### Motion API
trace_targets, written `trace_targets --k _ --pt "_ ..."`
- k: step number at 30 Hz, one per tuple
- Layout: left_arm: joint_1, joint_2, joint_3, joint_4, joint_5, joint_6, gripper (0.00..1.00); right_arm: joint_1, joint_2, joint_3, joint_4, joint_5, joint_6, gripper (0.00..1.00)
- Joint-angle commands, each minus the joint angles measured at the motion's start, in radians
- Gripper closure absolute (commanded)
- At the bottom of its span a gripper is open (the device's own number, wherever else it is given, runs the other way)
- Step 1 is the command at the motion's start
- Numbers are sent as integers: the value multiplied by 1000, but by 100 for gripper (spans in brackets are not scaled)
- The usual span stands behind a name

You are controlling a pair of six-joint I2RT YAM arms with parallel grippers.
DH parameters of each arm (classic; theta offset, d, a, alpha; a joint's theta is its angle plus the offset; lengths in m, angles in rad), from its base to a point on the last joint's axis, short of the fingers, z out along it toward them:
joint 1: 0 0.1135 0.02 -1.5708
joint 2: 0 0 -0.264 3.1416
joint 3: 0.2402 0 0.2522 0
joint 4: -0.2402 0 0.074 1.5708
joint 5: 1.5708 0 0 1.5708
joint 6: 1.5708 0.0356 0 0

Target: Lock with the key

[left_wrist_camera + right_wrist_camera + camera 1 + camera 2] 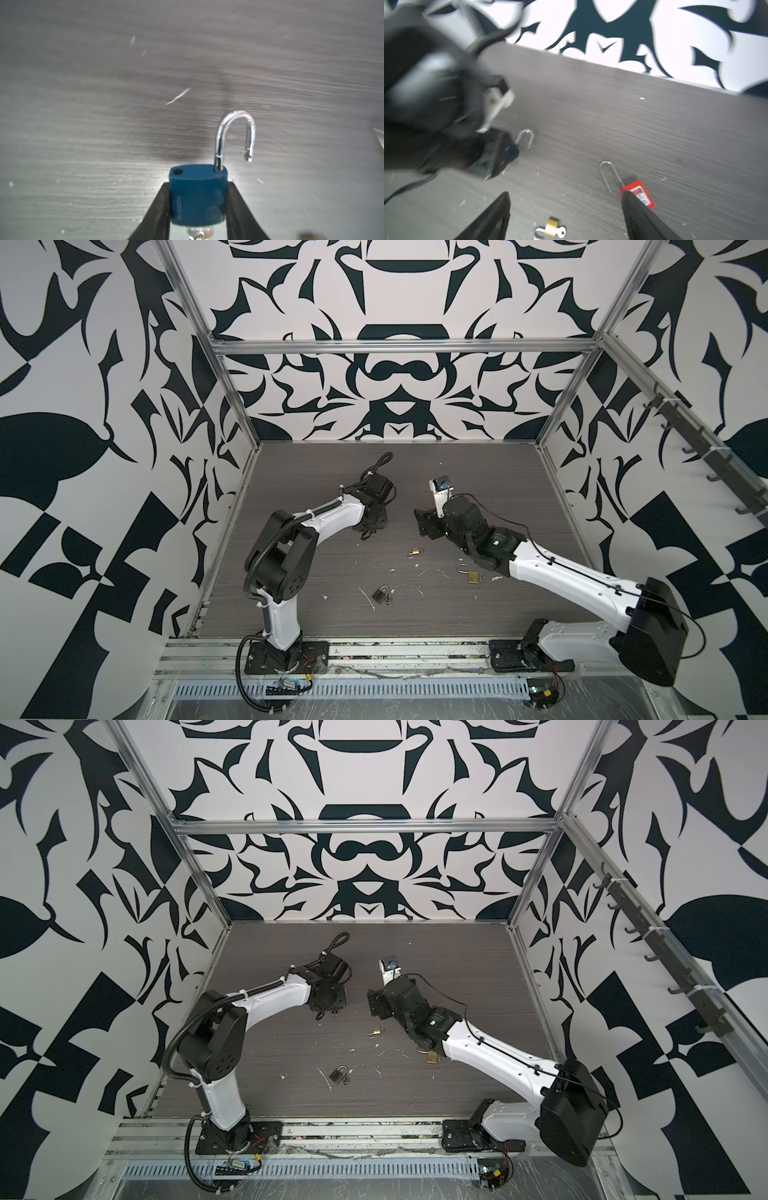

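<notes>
Left wrist view: your left tool (198,185) clamps the blue padlock (197,201), silver shackle (234,133) open; what may be its key (199,233) is cut off. Your right tool (565,193) gapes wide, partly hiding a red padlock (641,194).

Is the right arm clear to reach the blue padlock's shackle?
Probably yes: left end effector clamps only the blue padlock body; its shackle sticks out bare, right end effector open nearby.

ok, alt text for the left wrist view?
A blue padlock, silver shackle swung open, clamped between the left hand's two black fingers over a grey wood-grain table. A silver key seems to sit in its underside.
</notes>
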Motion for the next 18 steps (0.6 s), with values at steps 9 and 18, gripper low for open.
trace_targets --k 9,18 --pt "130 -227 3 148 592 653 100 -342 -63 8 -18 -645 213 13" --pt "150 -281 -37 106 924 1033 100 -325 -168 -115 46 -1008 140 15"
